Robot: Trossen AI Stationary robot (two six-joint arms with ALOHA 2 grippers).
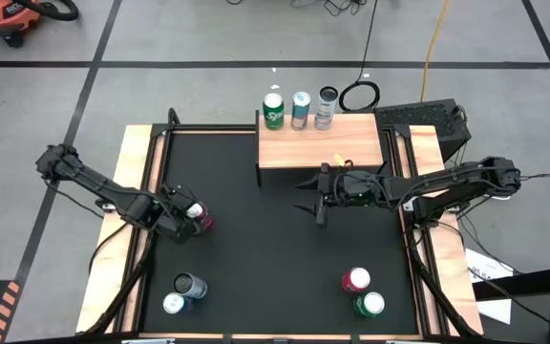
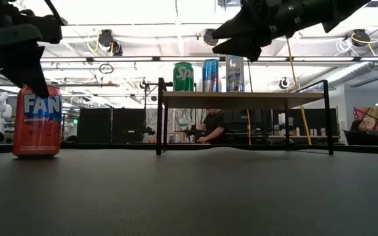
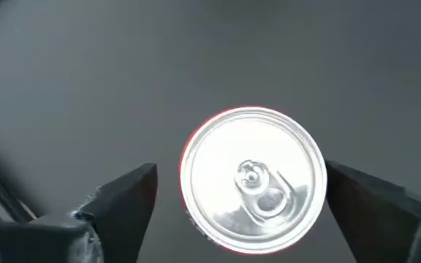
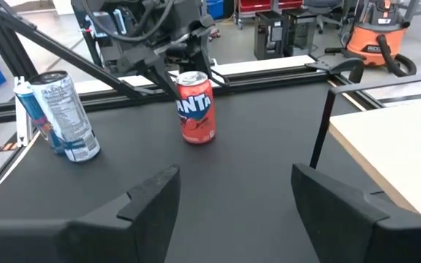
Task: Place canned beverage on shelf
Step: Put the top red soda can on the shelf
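Observation:
A red Fanta can stands upright on the black table at its left side [image 1: 201,220], and it also shows in the low view [image 2: 38,121] and the right wrist view [image 4: 196,107]. My left gripper [image 1: 187,214] is open, pointing down over the can. Its fingers [image 3: 123,201] stand on either side of the can's silver top [image 3: 253,179], with a gap showing on one side. My right gripper [image 1: 314,202] is open and empty in the air just in front of the light-wood shelf [image 1: 321,143]. Three cans [image 1: 300,109] stand on the shelf's far edge.
Two cans [image 1: 183,294] stand at the near left of the table and two more [image 1: 362,292] at the near right. The shelf's black legs [image 2: 159,118] stand on the table at the far middle. Wooden side rails [image 1: 132,182] edge the table. A person [image 2: 210,126] sits in the room behind.

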